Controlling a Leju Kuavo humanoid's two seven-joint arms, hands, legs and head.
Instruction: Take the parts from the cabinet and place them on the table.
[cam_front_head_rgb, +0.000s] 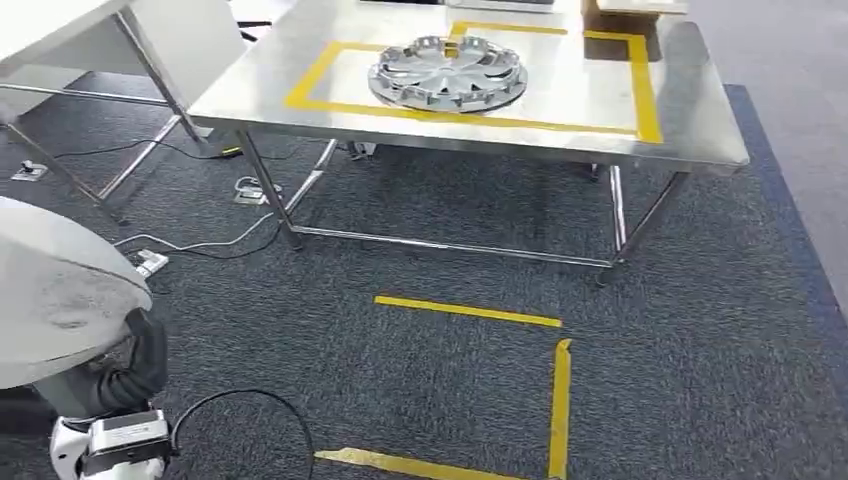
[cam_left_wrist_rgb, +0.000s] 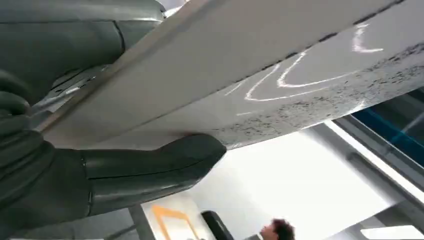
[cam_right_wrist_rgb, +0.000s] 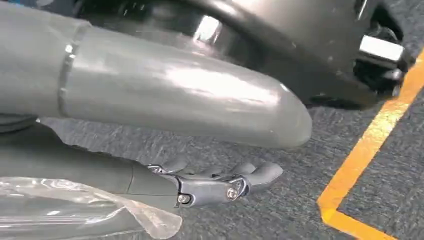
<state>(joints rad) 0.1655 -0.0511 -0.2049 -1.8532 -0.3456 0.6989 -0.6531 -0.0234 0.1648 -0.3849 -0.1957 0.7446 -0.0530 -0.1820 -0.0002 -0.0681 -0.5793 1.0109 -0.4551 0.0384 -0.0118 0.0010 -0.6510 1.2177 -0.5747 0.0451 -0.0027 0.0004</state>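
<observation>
A silver wheel cover (cam_front_head_rgb: 448, 72) lies inside the yellow tape outline on the steel table (cam_front_head_rgb: 700, 130) ahead of me. A second round grey part (cam_front_head_rgb: 50, 290) is at my lower left, its dull back turned to me. My left hand (cam_left_wrist_rgb: 60, 165) grips its rim, with the thumb under the scuffed grey face (cam_left_wrist_rgb: 260, 75) and the fingers over the edge. My right hand (cam_right_wrist_rgb: 150, 150) hangs above the dark carpet, holding nothing. Its thumb sticks out and its darker fingers (cam_right_wrist_rgb: 225, 182) are loosely extended.
Yellow tape marks (cam_front_head_rgb: 560, 390) lie on the carpet between me and the table. Cables and a power strip (cam_front_head_rgb: 150, 262) trail on the floor at the left, beside another white table (cam_front_head_rgb: 60, 30). A person's head (cam_left_wrist_rgb: 280, 231) appears in the left wrist view.
</observation>
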